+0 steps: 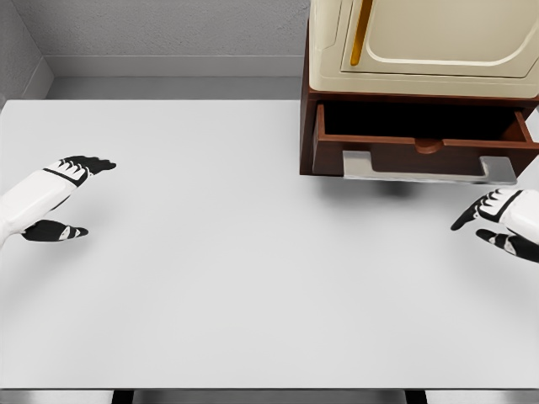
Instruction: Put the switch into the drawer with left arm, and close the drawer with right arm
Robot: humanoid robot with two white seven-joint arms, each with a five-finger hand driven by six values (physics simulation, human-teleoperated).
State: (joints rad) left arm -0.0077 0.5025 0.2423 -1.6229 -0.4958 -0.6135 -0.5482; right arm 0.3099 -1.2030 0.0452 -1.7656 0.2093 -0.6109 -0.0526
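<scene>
My left hand (59, 198) hangs released, fingers spread, holding nothing, and I can't find the switch anywhere near it or elsewhere on the table (210, 278); whether it already lies in the drawer's dark interior I cannot tell. Far across from that hand, just beyond my right hand (501, 223), also released and empty, the drawer (421, 139) stands pulled open, so closing remains. Above it sits a cream cabinet (421, 42). I read no labels or writing.
</scene>
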